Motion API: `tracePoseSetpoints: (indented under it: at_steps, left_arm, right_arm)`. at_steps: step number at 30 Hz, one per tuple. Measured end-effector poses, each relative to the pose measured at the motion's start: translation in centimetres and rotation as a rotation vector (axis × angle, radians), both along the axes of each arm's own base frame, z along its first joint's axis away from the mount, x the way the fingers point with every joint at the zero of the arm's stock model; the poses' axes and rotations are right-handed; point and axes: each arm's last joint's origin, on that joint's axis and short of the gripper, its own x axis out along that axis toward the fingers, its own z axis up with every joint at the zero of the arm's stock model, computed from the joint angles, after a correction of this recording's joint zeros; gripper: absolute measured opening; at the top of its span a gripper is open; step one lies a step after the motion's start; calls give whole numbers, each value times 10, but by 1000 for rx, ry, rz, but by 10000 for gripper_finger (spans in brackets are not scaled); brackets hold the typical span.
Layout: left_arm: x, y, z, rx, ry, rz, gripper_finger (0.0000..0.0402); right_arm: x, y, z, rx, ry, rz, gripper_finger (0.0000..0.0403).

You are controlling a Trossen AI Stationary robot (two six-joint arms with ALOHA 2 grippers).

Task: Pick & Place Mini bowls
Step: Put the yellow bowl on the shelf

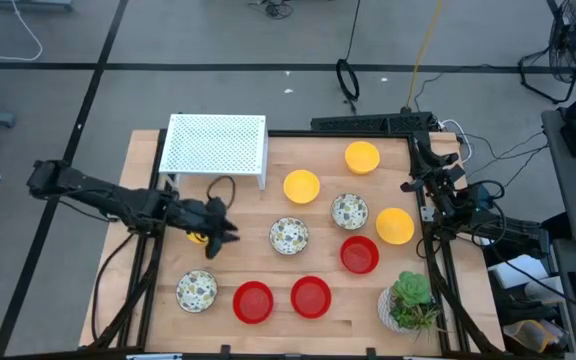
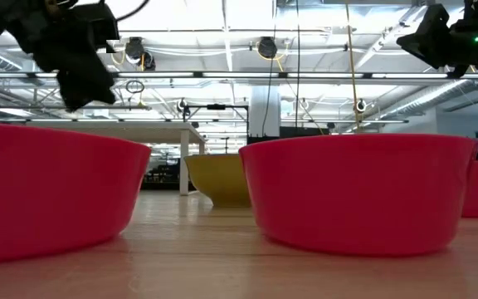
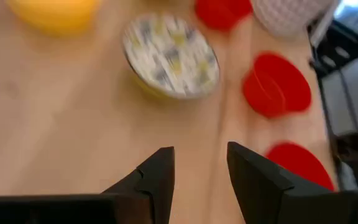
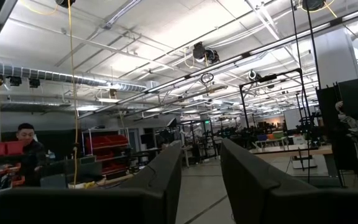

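The mini bowls rest upright on the wooden table (image 1: 148, 250). Yellow ones (image 1: 301, 186) (image 1: 362, 157) (image 1: 395, 226) sit toward the far right. Floral white ones (image 1: 289, 236) (image 1: 349, 211) (image 1: 197, 291) are spread across it. Red ones (image 1: 253, 302) (image 1: 311, 296) (image 1: 359, 254) line the near side. My left gripper (image 1: 230, 232) (image 3: 201, 155) hangs open above the table, left of the middle floral bowl (image 3: 171, 56), with nothing between its fingers. Under its arm something small and yellow is partly hidden. My right gripper (image 4: 201, 149) (image 1: 415, 183) waits open at the right edge, pointing up into the room.
A white perforated rack (image 1: 214, 145) stands at the far left of the table. A green plant in a patterned pot (image 1: 408, 303) stands at the near right corner. Bare wood lies between my left gripper and the middle floral bowl. A person (image 4: 27, 149) shows far off in the room.
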Motion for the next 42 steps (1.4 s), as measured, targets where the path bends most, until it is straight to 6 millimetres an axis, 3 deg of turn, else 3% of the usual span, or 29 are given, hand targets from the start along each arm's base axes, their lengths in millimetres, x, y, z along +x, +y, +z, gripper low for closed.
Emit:
tracePoseSetpoints:
  at_steps: [6,13,20,27,32,42]
  left_arm:
    - [0,-9,-19,-138,198,38,150]
    - [-9,-9,-30,-139,343,151,150]
    - [-17,-4,-32,-122,428,240,150]
    - [-29,1,-18,-53,610,390,149]
    - [-23,-4,-23,-67,634,385,149]
    - [-8,-12,-58,50,814,353,149]
  right_arm:
    - [0,0,0,0,0,0,102]
    - [0,0,0,0,1,0,102]
    - [0,0,0,0,1,0,102]
    - [0,0,0,0,1,0,102]
    - [0,0,0,0,2,0,102]
    - [0,0,0,1,2,0,102]
